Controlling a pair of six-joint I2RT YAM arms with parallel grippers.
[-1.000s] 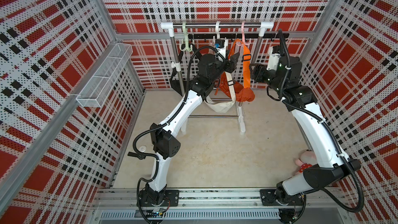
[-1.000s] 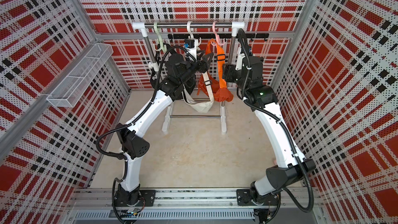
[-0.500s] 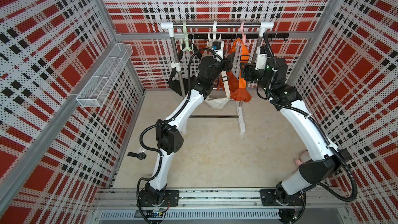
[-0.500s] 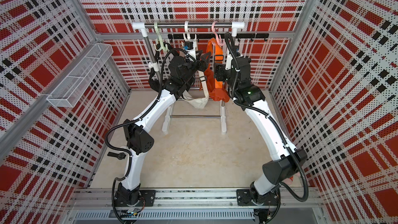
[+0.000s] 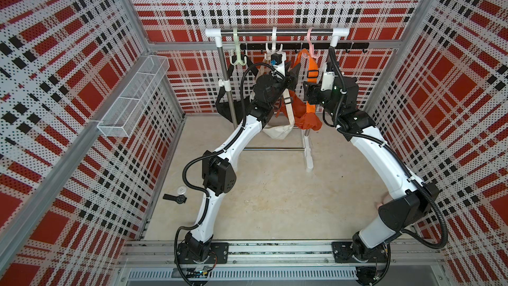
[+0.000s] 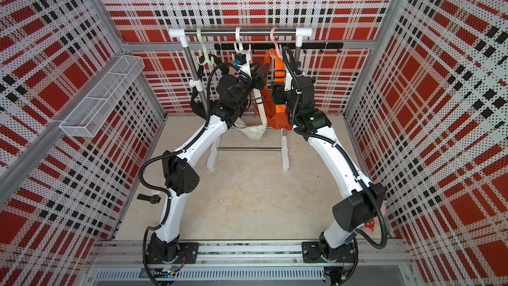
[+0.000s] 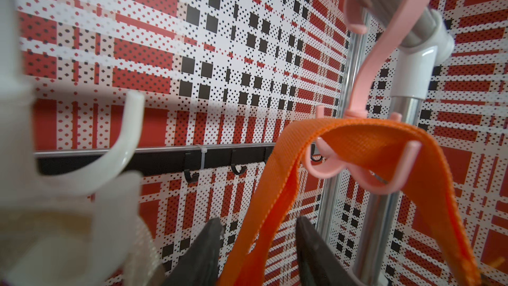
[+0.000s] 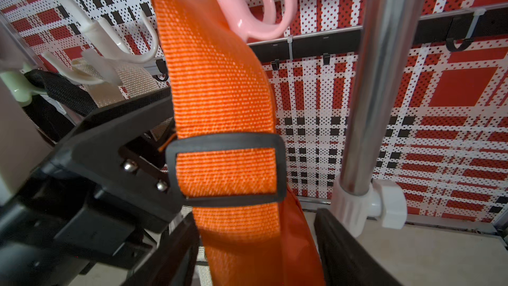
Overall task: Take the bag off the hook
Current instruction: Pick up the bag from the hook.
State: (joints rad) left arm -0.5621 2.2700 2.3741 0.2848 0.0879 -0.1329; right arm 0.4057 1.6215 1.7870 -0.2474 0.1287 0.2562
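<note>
At the left gripper (image 7: 259, 220), jaws apart, one on each side of the orange strap (image 7: 354, 138), not clamped on it. At the right gripper (image 8: 255, 215), jaws likewise apart and wide, the same strap running down between them just below its black buckle (image 8: 225, 169), with a clear gap on the side toward the rack's chrome post (image 8: 376, 78). Both grippers high up and close together at the strap; in the right wrist view, the left one's black body just beside the buckle.

Above the fingers, the strap draped over the lower prongs of the pink hook (image 7: 362, 83) and folded across them. That hook hung on the rail (image 5: 291, 32), near the rail's end on the right arm's side. The orange bag (image 5: 305, 118) not yet off: hanging by that strap under the rail, between the two wrists.

Farther along the rail, a white hook (image 5: 274, 41) at the middle carrying a cream bag (image 5: 276, 132), and a pale green hook (image 5: 235, 46) near the opposite end carrying a black bag (image 5: 223, 105). On the left wall, a wire basket (image 5: 132, 97). On the floor (image 5: 275, 202) near its left edge, a small black object (image 5: 176, 198) with a white disc (image 5: 181, 189) just beside it; at the right edge, behind the right arm's elbow, a pink and red thing (image 6: 369, 226), mostly hidden.
</note>
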